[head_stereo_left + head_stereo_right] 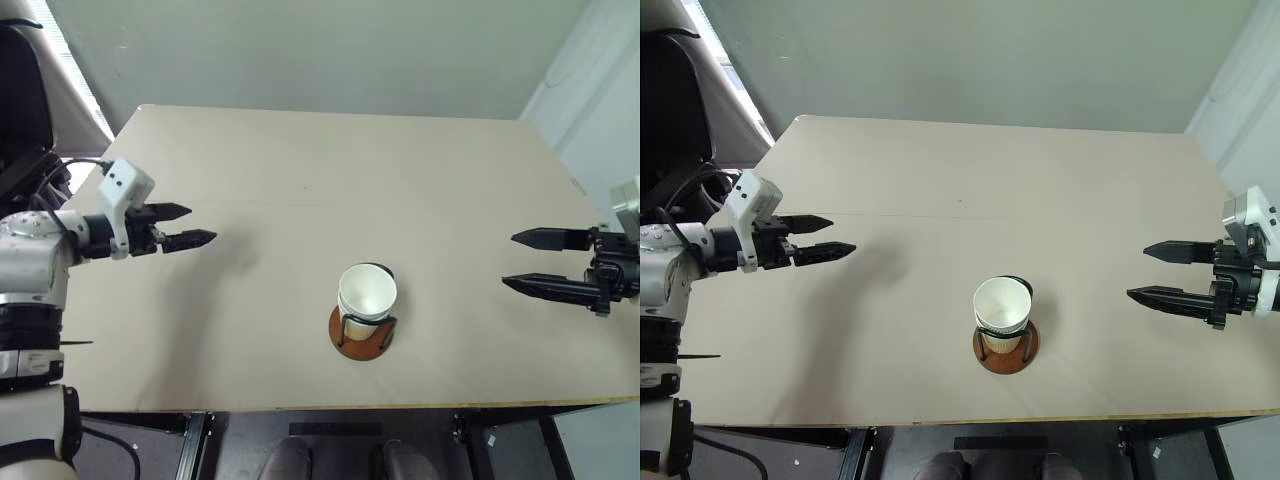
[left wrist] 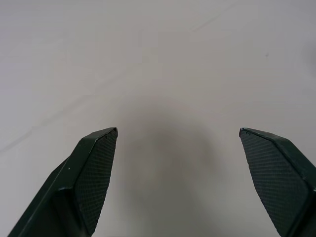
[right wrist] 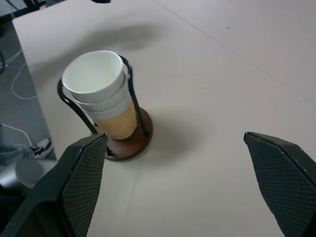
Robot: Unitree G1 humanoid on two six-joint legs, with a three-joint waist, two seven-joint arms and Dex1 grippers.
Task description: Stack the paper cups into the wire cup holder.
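Paper cups (image 1: 367,291) are nested together, sitting upright in the wire cup holder (image 1: 362,342), lower centre of the head view, near the front edge of the surface (image 1: 320,180). Right wrist view shows the stack (image 3: 101,91) as three rims, white on top and yellow-tan at the bottom, with the black wire loops up both sides and the brown disc base (image 3: 136,140) flat on the surface.

Left gripper (image 1: 200,225) is at mid-left of the frame, above the surface, pointing toward centre. Jaws wide open, nothing in them. Left wrist view: both fingers (image 2: 94,173) over bare surface.

Right gripper (image 1: 510,260) is at mid-right of the frame, pointing toward centre. Jaws wide open, empty.

Both grippers sit well apart from the holder, one on each side. Nothing lies between either gripper and the cups. Dark chair-like thing (image 1: 20,90) at upper left, off the surface. Black frame (image 1: 330,430) below the front edge.
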